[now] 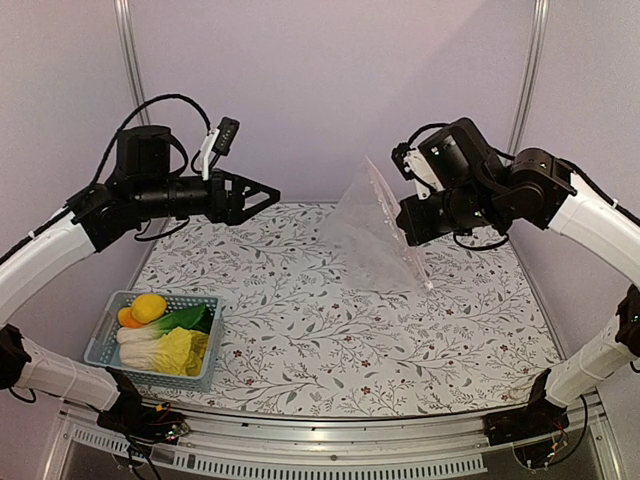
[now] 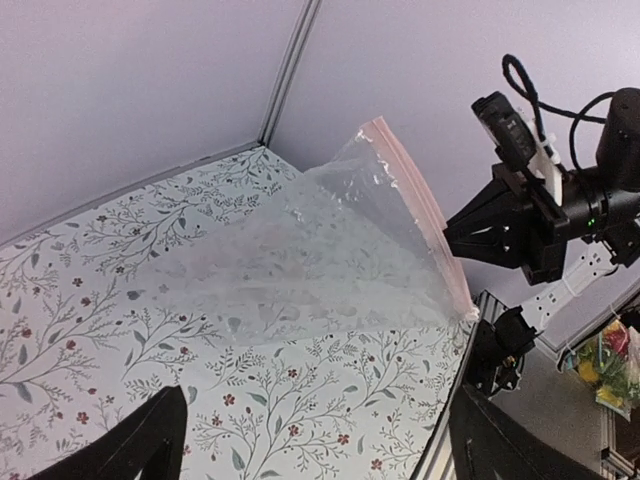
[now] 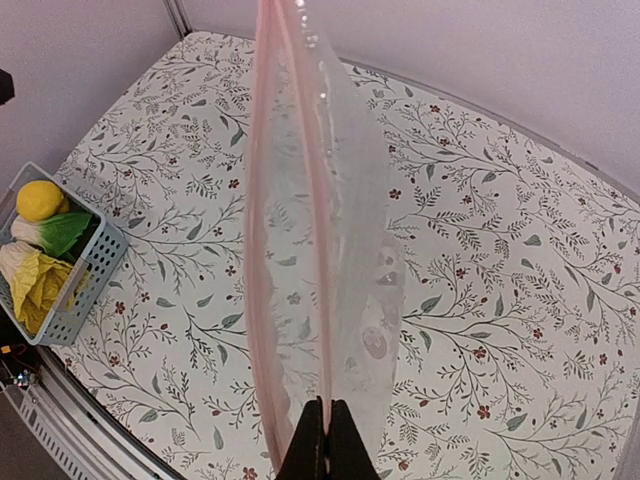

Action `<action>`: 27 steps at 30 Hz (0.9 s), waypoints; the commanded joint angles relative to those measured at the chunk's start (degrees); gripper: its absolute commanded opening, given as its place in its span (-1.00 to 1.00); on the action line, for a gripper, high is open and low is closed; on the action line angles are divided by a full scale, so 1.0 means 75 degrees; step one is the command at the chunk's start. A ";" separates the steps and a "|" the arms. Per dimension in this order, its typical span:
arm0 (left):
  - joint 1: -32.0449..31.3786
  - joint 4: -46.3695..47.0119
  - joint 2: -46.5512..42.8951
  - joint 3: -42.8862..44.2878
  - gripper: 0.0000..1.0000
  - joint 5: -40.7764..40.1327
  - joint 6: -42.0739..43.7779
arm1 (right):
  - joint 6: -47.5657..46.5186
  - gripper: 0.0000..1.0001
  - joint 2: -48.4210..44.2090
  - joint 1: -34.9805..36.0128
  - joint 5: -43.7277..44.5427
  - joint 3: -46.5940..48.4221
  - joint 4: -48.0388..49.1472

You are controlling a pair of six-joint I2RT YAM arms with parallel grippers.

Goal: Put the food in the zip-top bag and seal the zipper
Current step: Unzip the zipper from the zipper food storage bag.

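Zip-top bag (image 1: 372, 222), clear, empty.

Top view: bag held up over the far right of the table (image 1: 350, 330) by the right gripper (image 1: 408, 232), clamped on its edge; whether the lower corner rests on the cloth cannot be told. Left gripper (image 1: 268, 195) hangs well apart from it, spread wide, holding nothing. Basket (image 1: 101, 350) at near left contains all the food: yellow fruit (image 1: 150, 307), orange fruit (image 1: 128, 318), bok choy (image 1: 188, 320), cabbage (image 1: 172, 350).

Left wrist view: own fingers (image 2: 140, 445) stand at the frame's two edges, nothing between them. Bag faces this camera, its pinkish zipper (image 2: 420, 208) running along the raised edge.

Right wrist view: jaws pinched tight on the zipper strip; the mouth reads as parted.

Step, as judged: presenting the bag, loading not yet begun. Next move likely calls for the left gripper either to part the mouth wider or to fetch one item from the basket.
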 commanded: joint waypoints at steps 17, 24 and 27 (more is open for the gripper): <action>-0.0821 0.3928 0.1172 -0.2169 0.67 0.0331 -0.3771 | 0.1021 -1.00 0.1253 -0.0022 -0.2473 -0.0762 0.2204; -0.1054 0.4339 0.1756 -0.2069 0.52 0.0331 -0.4018 | 0.1104 -1.00 0.1375 -0.0026 -0.2501 -0.0811 0.2267; -0.1098 0.4367 0.1932 -0.1980 0.45 0.0298 -0.4001 | 0.1096 -1.00 0.1398 -0.0017 -0.2499 -0.0822 0.2275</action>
